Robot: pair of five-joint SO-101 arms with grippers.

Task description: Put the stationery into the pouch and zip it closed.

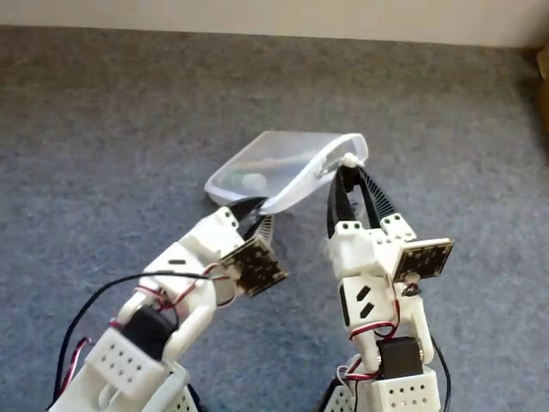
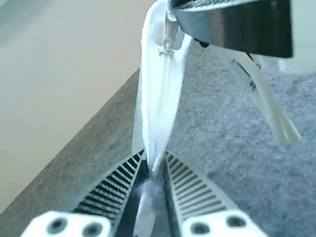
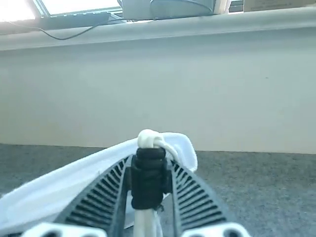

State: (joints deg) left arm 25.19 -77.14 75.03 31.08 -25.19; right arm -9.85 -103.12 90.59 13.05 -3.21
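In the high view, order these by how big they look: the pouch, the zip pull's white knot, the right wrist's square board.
Largest to smallest:
pouch
square board
white knot
The board likely sits nearer the camera, which flatters it.

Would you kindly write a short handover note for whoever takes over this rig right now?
Left gripper: fingers shut on one end of the pouch.
Right gripper: fingers shut on the zip pull at the pouch's other end.
Things: the pouch appears lifted between the two arms over the grey carpet. A pale item shows through its wall, probably stationery.
Done: the zip slider sits by the right gripper, and the zip looks closed from there to the left fingers.
Left: confirm the zip is fully home, then set the pouch down and release.
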